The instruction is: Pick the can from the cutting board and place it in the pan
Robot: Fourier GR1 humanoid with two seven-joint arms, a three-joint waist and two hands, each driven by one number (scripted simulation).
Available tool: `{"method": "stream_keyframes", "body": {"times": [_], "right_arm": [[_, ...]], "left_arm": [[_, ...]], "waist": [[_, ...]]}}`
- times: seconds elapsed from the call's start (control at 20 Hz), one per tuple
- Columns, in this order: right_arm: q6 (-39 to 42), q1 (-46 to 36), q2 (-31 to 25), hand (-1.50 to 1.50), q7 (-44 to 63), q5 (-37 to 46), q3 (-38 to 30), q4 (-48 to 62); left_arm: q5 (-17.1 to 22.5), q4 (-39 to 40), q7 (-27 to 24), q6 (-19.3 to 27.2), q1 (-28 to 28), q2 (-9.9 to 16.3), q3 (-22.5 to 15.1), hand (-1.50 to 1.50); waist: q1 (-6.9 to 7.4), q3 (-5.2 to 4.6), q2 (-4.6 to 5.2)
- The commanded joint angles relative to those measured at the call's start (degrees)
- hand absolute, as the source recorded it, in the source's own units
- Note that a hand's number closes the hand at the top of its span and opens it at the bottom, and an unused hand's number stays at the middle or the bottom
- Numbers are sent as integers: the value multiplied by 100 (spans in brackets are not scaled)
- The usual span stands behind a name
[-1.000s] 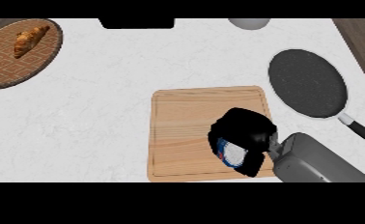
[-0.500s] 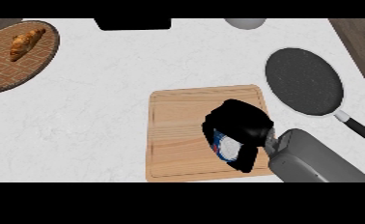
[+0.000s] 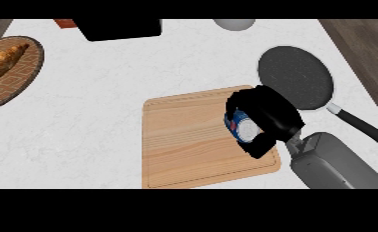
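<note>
**Right hand holds can over board edge**

Right hand [image 3: 269, 113] has its fingers curled around the blue can [image 3: 242, 126], mostly hiding it. Can sits in the grasp above the right edge of the wooden cutting board [image 3: 192, 141], near the dark pan [image 3: 295, 76]. Pan lies on the white counter [image 3: 111, 101], handle toward lower right. Basket with bread [image 3: 15, 66] at far left.

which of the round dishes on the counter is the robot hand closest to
The black pan at the right, just beyond the right robot hand holding the can. The brown plate with bread sits far off at the left edge.
</note>
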Motion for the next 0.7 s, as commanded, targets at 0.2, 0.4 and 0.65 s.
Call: {"method": "stream_keyframes", "body": {"times": [0.2, 0.4, 0.65], "right_arm": [[-1124, 266, 307, 150, 676, 159, -725, -742], [-1428, 540, 451, 150, 970, 90, -970, -947], [-1753, 848, 606, 150, 1261, -49, -1317, -1040]], "left_arm": [[-102, -738, -787, 300, -1246, -562, 715, 0], [-68, -724, -831, 358, -1261, -512, 791, 0], [-5, -714, -889, 304, -1321, -442, 803, 0]], "waist": [[-293, -21, -90], [-308, -21, -42], [-243, -26, 22]]}}
